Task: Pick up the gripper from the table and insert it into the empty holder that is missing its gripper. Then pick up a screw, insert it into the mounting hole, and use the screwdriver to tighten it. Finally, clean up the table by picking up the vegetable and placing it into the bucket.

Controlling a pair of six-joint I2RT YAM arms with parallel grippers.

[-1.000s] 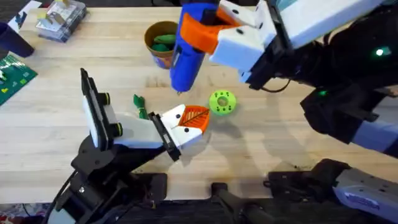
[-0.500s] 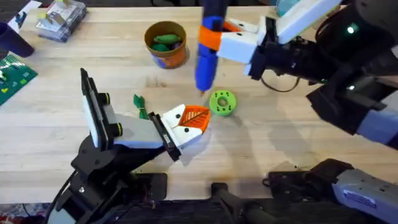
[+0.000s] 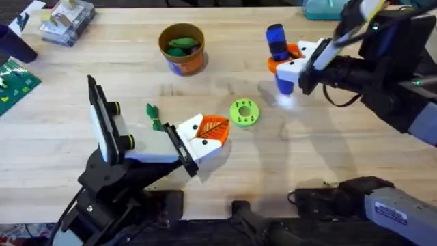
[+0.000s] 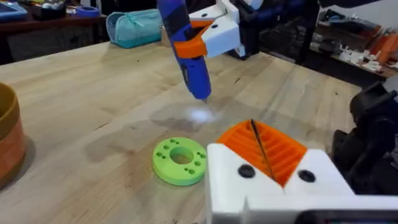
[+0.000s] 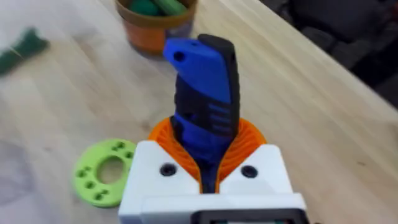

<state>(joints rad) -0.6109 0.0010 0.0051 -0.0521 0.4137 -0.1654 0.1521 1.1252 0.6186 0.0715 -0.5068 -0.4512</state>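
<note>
1. The right gripper [image 3: 295, 65] has its white fingers with orange pads closed around the blue screwdriver [image 3: 278, 53], which stands nearly upright with its tip just above the wooden table [image 3: 355, 164], beyond and to the right of the green disc [image 3: 244, 113].
2. In the right wrist view the screwdriver [image 5: 205, 118] sits clamped between the 2 orange pads [image 5: 249, 140].
3. The left gripper [image 3: 205, 137] hovers well above the table just left of the green disc; in the left wrist view its pads [image 4: 273, 149] press together with nothing between them.
4. The vegetable [image 3: 153, 116] lies on the table well left of the disc, near the left arm.
5. The bucket [image 3: 181, 48] stands beyond and left of the disc, holding green pieces.
</note>
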